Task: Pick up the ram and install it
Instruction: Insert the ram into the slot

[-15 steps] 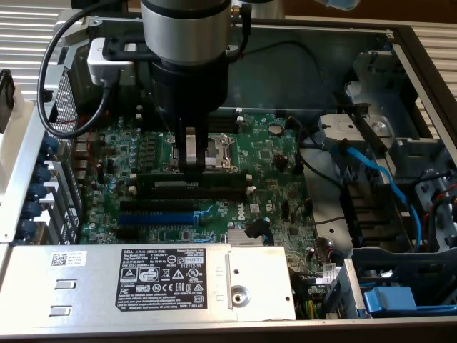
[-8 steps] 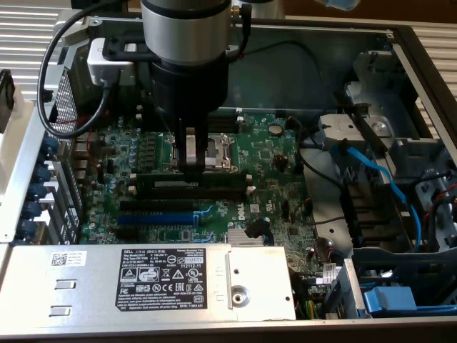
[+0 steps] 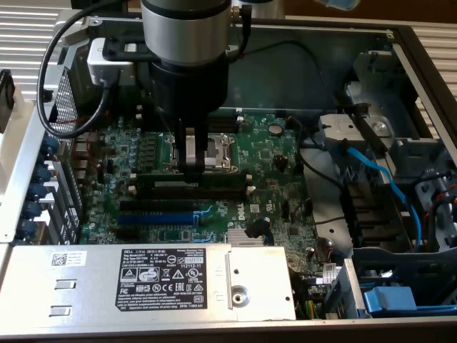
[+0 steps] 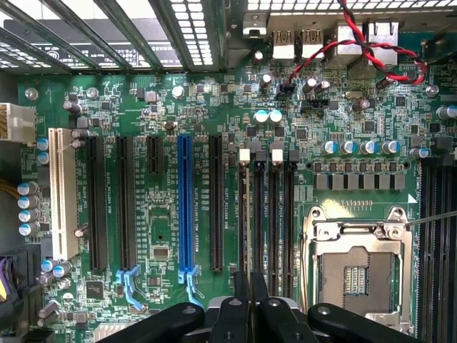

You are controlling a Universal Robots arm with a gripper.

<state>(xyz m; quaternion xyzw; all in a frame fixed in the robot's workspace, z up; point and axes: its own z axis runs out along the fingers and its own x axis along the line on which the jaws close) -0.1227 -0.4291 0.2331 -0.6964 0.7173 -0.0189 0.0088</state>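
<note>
Status: gripper [image 3: 191, 167] is down over the board [image 3: 275, 153], with its fingertips at the memory slots [image 4: 273, 214], just beside the CPU socket [image 4: 355, 268]. The jaws are narrow, almost together. The wrist view shows only a thin gap between the pads [image 4: 241, 296].

Ram [image 3: 221, 181]: I read it as the long dark bar directly under the fingertips in the exterior view. It stands on edge along the slot row, with the socket on one side and the blue slot [image 3: 153, 217] further off on the other. The fingers meet its top edge at about mid-length. My read is that they're pinched on it, since the gap suits a thin board. Edge-on from the wrist it blends into the black slots, so I'm not certain.

Progress (judgement):
- Pick-up looks done.
- The ram is lined up with a slot and sits at or in its mouth.
- Seating isn't confirmed. I can't tell whether the stick is fully down or just resting on the slot.
- The white end clips [image 4: 245, 154] show at both ends of the slots, but I can't tell whether any has latched on the stick.
- The gripper hasn't let go.

Net: late in the install step, not verifiably finished.
</note>
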